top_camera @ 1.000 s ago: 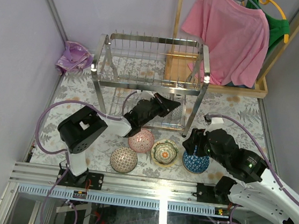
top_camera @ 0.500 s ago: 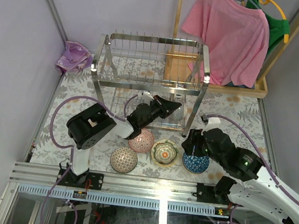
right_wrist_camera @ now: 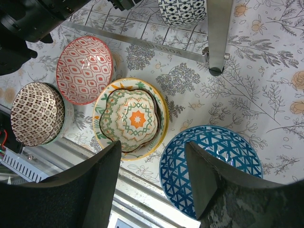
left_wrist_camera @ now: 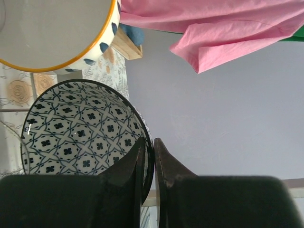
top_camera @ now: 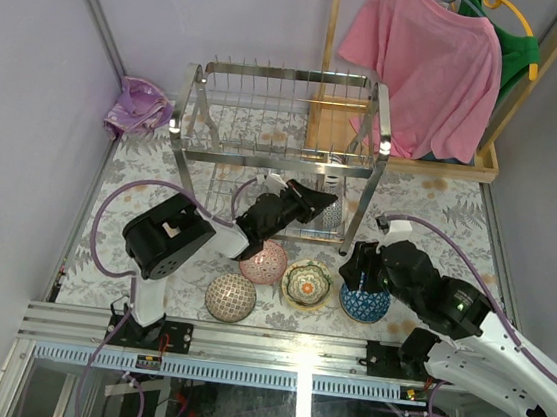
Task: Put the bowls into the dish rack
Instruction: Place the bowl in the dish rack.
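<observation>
Left gripper [left_wrist_camera: 148, 142]: closed, pinching the rim of a blue-and-white bowl [left_wrist_camera: 80, 128], one finger inside the wall and one outside. Bowl is tipped on edge, inside facing the wrist camera. From the top camera it's within the lower tier of the dish rack [top_camera: 382, 130], toward the right front post. Can't tell if it's seated between the prongs or just hanging in the grip.

Just above it in the left wrist view there's an orange-rimmed bowl [left_wrist_camera: 47, 33] with dark blue spots. It's close to the held one, probably already in the rack, but I can't confirm which tier.

Right gripper [right_wrist_camera: 152, 147]: jaws apart, holding nothing. It hovers over the front of the counter [right_wrist_camera: 266, 57], with the blue bowl [right_wrist_camera: 223, 156] right under the right-hand finger. No contact visible.

On the counter, in front of the rack:
- red bowl [right_wrist_camera: 84, 69], nearest the rack
- brown bowl [right_wrist_camera: 37, 114], at the front-left
- yellow bowl [right_wrist_camera: 130, 118] with a scalloped bowl nested in it, in the middle, just beside the blue one
- the blue bowl, rightmost

Progress, my read: early. One bowl is at the point of placement, maybe one is already loaded, and at least five are left. The rest of both tiers looks bare. The left arm needs to set its bowl down between the prongs and let go. The blue bowl looks like the right arm's target.

Pink shirt [top_camera: 426, 64] on the stand behind isn't part of this.
</observation>
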